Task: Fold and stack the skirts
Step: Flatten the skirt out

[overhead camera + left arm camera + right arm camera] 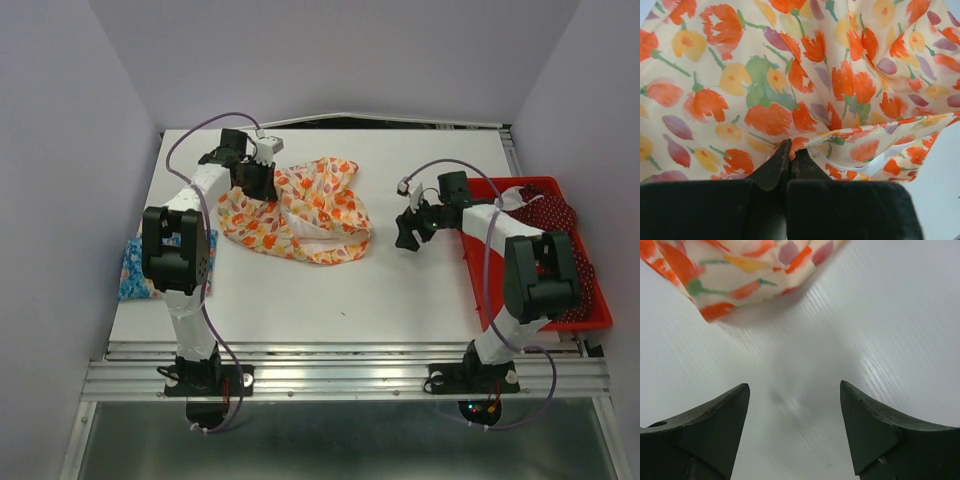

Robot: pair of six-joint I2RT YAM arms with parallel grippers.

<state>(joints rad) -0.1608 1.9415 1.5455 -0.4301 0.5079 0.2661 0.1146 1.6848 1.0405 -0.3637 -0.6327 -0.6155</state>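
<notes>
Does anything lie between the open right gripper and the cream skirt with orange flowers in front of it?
Nothing visible does. Between the right gripper and the cream-white skirt with orange flowers, the wrist view shows only white table. The left gripper is shut on the skirt's other side.

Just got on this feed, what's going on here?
The left gripper is shut on a fold of the cream-white skirt with orange flowers, which lies crumpled on the table. The right gripper hangs open, empty, beside that skirt's edge. The blue flowered skirt lies at the table's left edge; the dark red dotted skirt is in the red tray on the right.
</notes>
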